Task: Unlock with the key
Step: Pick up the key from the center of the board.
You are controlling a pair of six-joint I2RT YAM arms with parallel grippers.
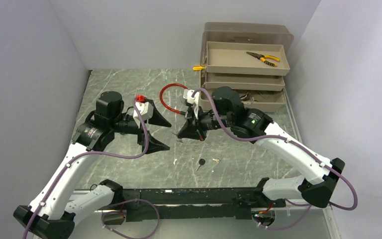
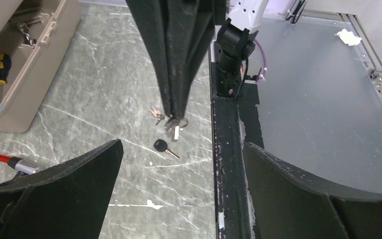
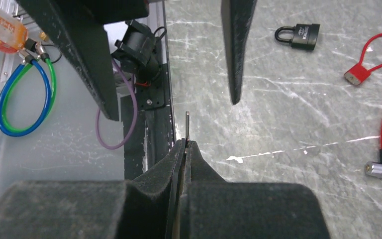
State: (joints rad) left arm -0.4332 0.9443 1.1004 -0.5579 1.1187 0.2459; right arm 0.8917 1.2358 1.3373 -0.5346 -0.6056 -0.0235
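I see R gripper [image 3: 185, 145] pinched shut on thin key [image 3: 187, 124], L gripper [image 1: 161, 134] wide open, empty, black-head key [image 1: 200, 163] near front edge of worktop [image 1: 119, 84]

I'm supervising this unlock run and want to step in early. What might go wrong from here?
1. The right gripper pinches the key at its very fingertips, only a thin shaft showing; it may twist or slip on insertion.
2. The black padlock lies loose on the table, away from the open left gripper; unheld, it will likely slide when pushed.
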